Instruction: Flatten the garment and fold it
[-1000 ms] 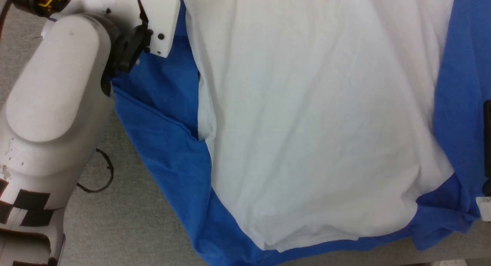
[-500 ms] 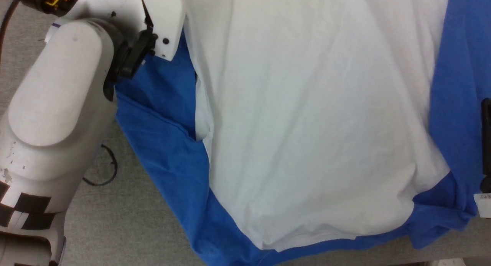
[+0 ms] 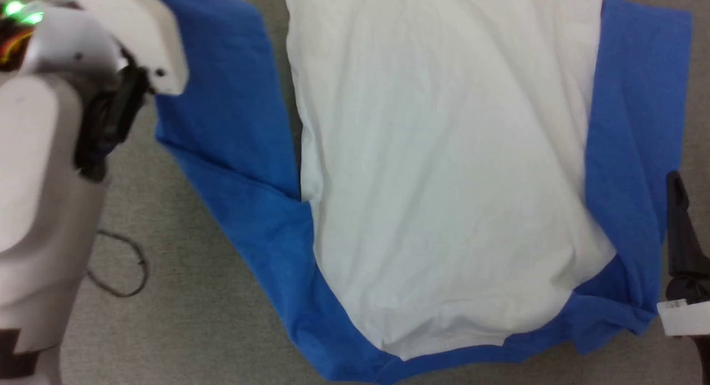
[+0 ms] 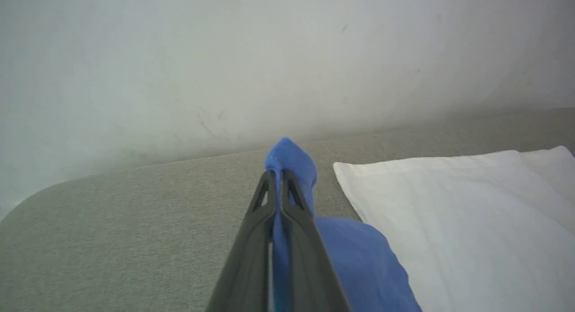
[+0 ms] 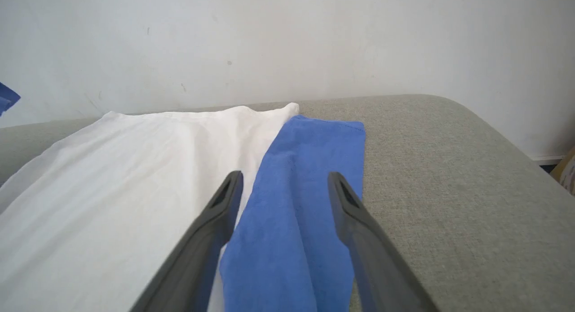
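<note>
The garment lies spread on the grey table, a large white panel in the middle with blue sections down both sides. In the left wrist view my left gripper is shut on a raised fold of the garment's blue edge, next to the white panel. My left arm sits at the upper left of the head view. My right gripper stands open above the table to the right of the blue section, gripping nothing. One of its dark fingers shows at the right edge of the head view.
The grey table top runs to a pale wall behind. A thin dark loop lies on the table at the left. The table's rounded edge drops off to the right of my right gripper.
My left gripper has shut on the garment's blue edge. The head camera has shifted, so the far end of the right blue section and more of my right finger are in view.
</note>
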### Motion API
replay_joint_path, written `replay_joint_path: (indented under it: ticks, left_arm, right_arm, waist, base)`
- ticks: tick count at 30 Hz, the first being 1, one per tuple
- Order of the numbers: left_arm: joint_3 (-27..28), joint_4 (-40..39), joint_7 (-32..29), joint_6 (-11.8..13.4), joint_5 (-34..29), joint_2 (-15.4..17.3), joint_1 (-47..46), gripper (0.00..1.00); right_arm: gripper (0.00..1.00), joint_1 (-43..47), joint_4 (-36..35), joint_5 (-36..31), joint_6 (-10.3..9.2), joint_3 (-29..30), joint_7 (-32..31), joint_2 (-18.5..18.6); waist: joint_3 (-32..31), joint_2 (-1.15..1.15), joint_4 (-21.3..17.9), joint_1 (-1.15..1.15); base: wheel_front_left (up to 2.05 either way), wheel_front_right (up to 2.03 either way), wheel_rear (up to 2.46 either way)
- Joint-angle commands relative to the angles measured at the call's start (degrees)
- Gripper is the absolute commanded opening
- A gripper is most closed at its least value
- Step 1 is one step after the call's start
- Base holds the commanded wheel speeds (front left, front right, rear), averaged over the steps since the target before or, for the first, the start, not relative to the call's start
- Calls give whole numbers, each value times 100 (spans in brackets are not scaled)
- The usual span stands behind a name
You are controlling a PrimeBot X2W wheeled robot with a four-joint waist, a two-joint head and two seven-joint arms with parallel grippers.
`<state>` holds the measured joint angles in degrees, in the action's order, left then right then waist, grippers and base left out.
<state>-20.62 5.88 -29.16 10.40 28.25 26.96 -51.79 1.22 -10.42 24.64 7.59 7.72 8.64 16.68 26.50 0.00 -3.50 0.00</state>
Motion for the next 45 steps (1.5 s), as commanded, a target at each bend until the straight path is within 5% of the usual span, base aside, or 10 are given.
replay_joint_path:
  ticks: [1,16,27,36,45]
  left_arm:
    - [143,-98,75,85,55,130,200,0]
    - [1636,-1185,724,889,549,793,2444,0]
    - [2017,-1687,1118,1074,706,671,3541,0]
    - [1385,-2141,1361,1197,262,335,3463,0]
    - [-446,-2825,1292,1033,-502,-516,3077,0]
  right_arm:
    - [100,80,-63,-83,-10,47,-52,-92]
    - [100,858,-566,-644,-10,299,-554,-1050]
    - [100,1063,-802,-820,-10,375,-718,-1258]
    - [100,1097,-876,-862,-10,393,-776,-1310]
    - [100,1135,-872,-844,-10,559,-767,-1340]
  waist:
    - [-756,0,161,0]
    - [-1896,0,443,0]
    - [-2101,0,508,0]
    - [-2213,0,394,0]
    - [-2224,0,278,0]
  base:
    - [0,0,0]
    - [0,0,0]
    - [0,0,0]
    - [0,0,0]
    - [0,0,0]
